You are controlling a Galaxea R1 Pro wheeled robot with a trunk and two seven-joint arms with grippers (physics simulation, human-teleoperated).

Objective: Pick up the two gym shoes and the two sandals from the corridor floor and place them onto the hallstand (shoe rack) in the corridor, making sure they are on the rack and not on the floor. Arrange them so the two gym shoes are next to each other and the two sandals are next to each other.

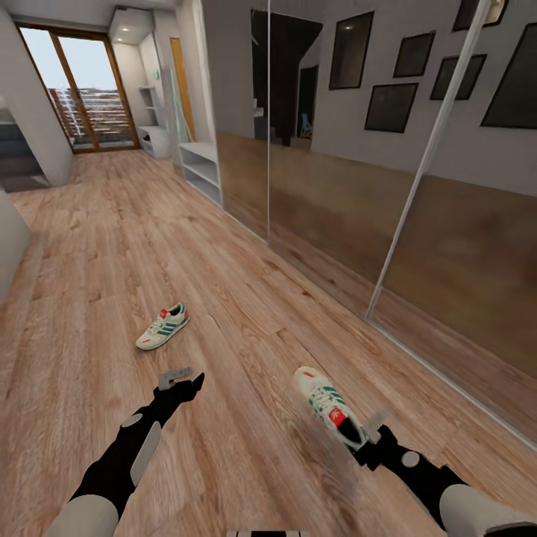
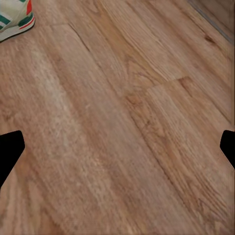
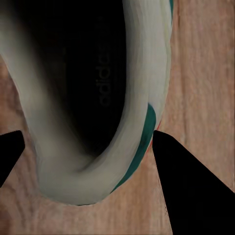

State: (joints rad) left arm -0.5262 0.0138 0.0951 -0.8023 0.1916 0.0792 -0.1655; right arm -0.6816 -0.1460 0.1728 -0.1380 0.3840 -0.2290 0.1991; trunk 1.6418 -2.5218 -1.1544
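Observation:
One gym shoe [image 1: 162, 327], white with green stripes, lies on the corridor floor [image 1: 97, 246] ahead and to the left; its heel end also shows in the left wrist view [image 2: 14, 19]. My left gripper [image 1: 181, 379] [image 2: 117, 147] hovers open over bare planks just short of that shoe. The other gym shoe [image 1: 327, 403] [image 3: 98, 98] is tilted, toe away from me, with my right gripper [image 1: 369, 436] [image 3: 88, 142] shut across its heel. The white hallstand [image 1: 201, 170] stands far down the corridor by the right wall. The two sandals are out of view.
A dark glass-fronted sliding wardrobe [image 1: 388, 209] runs along the right side. A glazed door [image 1: 86, 97] closes the far end of the corridor. A pale wall corner [image 1: 11, 246] juts in at the left.

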